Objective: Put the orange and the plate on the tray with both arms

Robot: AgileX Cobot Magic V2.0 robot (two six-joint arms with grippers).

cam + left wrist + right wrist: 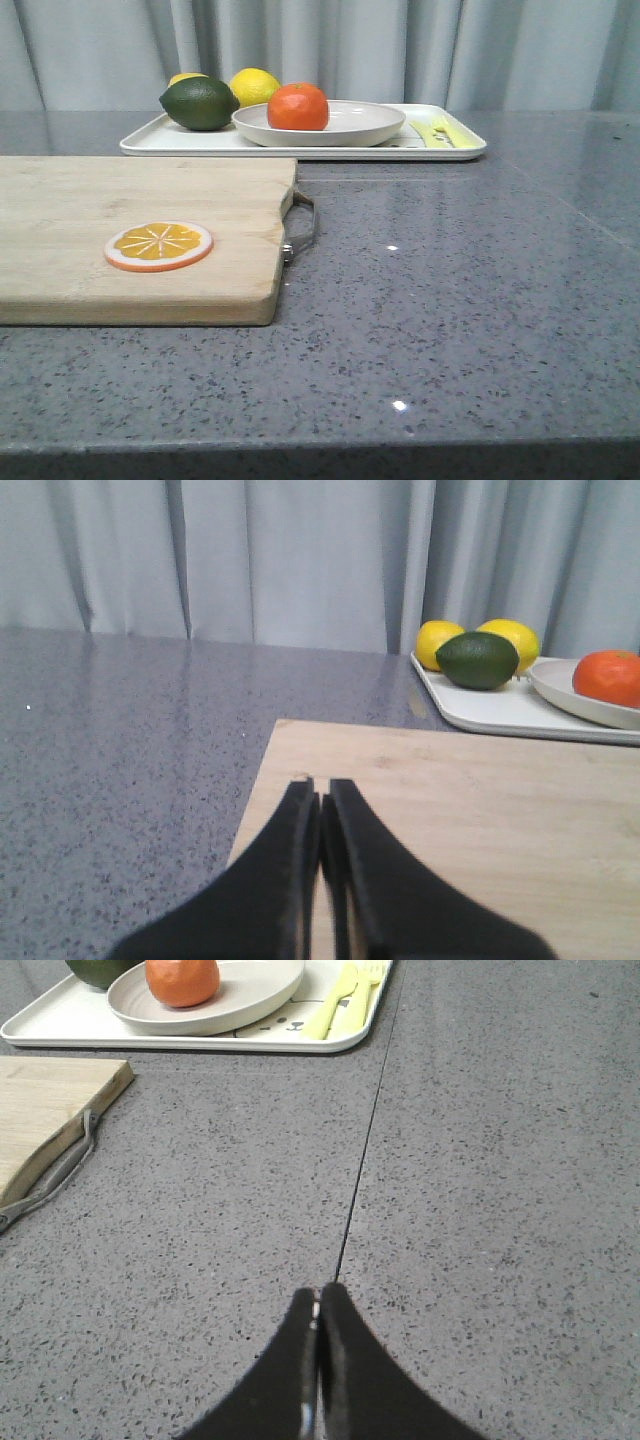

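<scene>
The orange [297, 106] sits in the off-white plate [360, 125], and the plate rests on the white tray [455, 145] at the back of the table. They also show in the right wrist view: orange [182, 980], plate [250, 990], tray [60, 1022], and in the left wrist view: orange [610, 676], plate [560, 685], tray [490, 708]. My left gripper [320, 790] is shut and empty above the wooden board. My right gripper [319, 1295] is shut and empty over the grey counter. Neither gripper shows in the front view.
A wooden cutting board [130, 240] with a metal handle [300, 225] lies at the left, an orange slice [159, 245] on it. A dark green avocado [200, 103], two lemons [255, 86] and yellow-green cutlery [440, 132] lie on the tray. A grey curtain hangs behind.
</scene>
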